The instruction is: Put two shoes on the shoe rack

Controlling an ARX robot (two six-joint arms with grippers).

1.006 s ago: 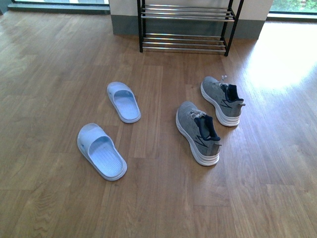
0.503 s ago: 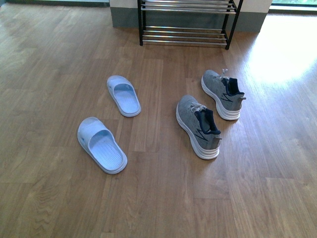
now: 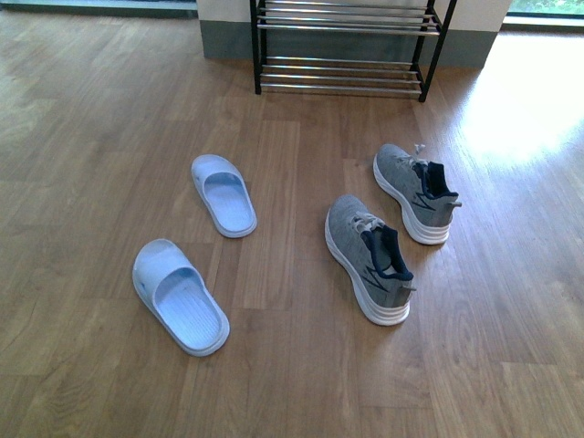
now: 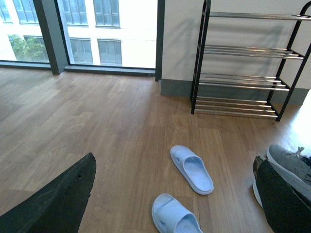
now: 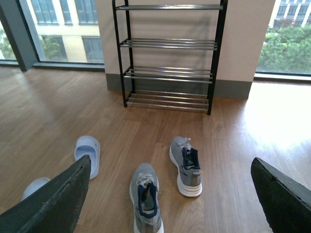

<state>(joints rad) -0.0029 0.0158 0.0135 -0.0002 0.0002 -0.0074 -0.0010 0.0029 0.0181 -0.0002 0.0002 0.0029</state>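
Two grey knit sneakers, white-soled with navy lining, sit upright before the black-framed, chrome-rod shoe rack (image 3: pixel 342 66), toes toward it: the far sneaker (image 3: pixel 415 192) closer to the rack, the near sneaker (image 3: pixel 370 260) further back. Two pale blue slides, the far slipper (image 3: pixel 224 194) and the near slipper (image 3: pixel 178 297), lie out beyond the rack's left end.

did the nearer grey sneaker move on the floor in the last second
No. The nearer grey sneaker sits lower in the front view, but the floorboard seam by its heel dropped with it, so the camera shifted, not the shoe.
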